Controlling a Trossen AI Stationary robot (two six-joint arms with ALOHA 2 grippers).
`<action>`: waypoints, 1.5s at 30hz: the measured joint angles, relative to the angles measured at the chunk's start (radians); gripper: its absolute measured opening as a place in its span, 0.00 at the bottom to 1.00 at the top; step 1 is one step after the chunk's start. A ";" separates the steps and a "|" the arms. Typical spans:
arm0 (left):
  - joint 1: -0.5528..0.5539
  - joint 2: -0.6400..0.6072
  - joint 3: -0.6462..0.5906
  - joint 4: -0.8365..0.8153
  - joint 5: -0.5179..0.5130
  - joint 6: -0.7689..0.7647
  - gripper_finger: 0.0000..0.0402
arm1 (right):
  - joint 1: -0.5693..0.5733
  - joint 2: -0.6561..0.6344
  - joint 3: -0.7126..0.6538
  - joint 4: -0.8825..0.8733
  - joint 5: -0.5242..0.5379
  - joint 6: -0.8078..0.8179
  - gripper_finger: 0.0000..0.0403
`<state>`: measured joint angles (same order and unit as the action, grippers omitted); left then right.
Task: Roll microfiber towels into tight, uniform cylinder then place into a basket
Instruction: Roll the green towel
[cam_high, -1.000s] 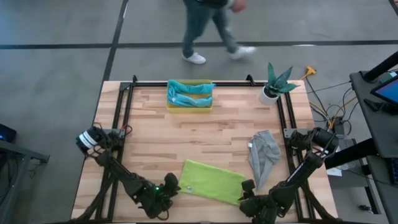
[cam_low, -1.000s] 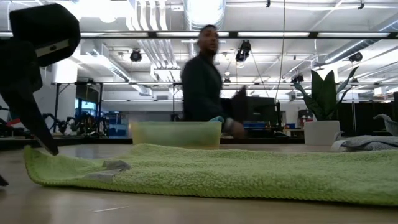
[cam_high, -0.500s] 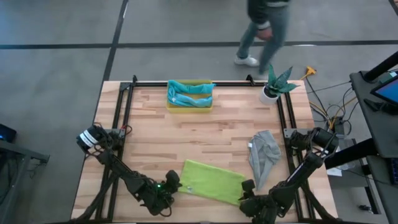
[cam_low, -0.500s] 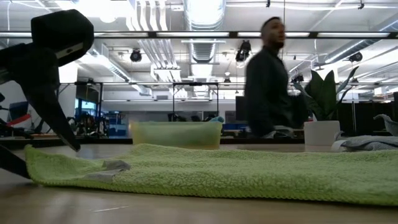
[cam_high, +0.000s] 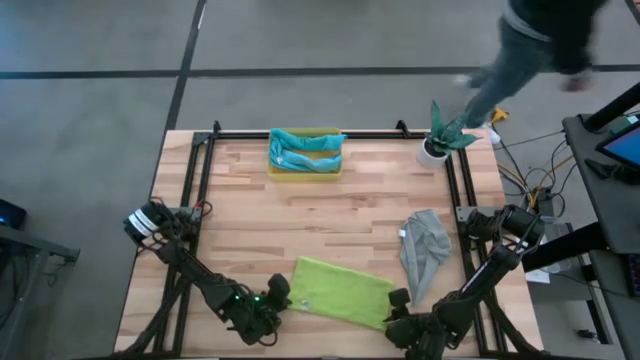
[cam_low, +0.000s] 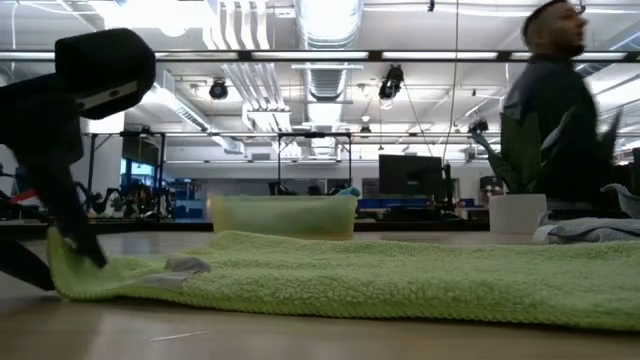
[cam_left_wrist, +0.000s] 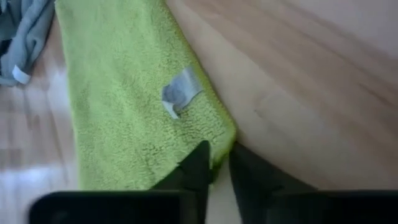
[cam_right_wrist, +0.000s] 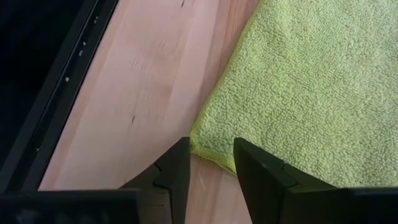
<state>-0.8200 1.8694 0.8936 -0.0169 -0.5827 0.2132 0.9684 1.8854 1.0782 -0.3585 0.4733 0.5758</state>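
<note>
Left gripper (cam_left_wrist: 214, 163): I am pinching the near left corner of the lime green towel (cam_high: 342, 291), fingers pressed on its edge.
Right gripper (cam_right_wrist: 210, 163): I am holding it spread astride the towel's other near corner, not clamped.
Lime green towel: lying flat on the bench (cam_high: 250, 220), between both grippers.
Grey towel (cam_high: 424, 245): lying crumpled just beside it.
Basket (cam_high: 305, 170): sitting at the far edge, holding teal and light blue towels (cam_high: 305, 152).
Person (cam_low: 555, 110): walking behind the bench.

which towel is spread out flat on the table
The lime green microfibre towel near the front edge; the grey cloth towel lies crumpled, and the teal ones sit in the yellow plastic basket.
</note>
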 joint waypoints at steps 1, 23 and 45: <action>0.000 0.000 0.000 0.001 0.008 -0.008 0.07 | 0.000 0.000 -0.001 0.000 0.000 0.000 0.29; 0.000 -0.005 0.002 0.008 0.011 -0.025 0.00 | 0.002 0.000 -0.005 0.021 -0.053 -0.055 0.07; 0.001 -0.124 -0.005 -0.052 -0.129 0.019 0.00 | 0.003 0.000 0.126 -0.212 0.203 -0.185 0.02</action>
<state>-0.8188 1.7458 0.8890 -0.0685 -0.7117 0.2320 0.9713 1.8854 1.2044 -0.5710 0.6760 0.3908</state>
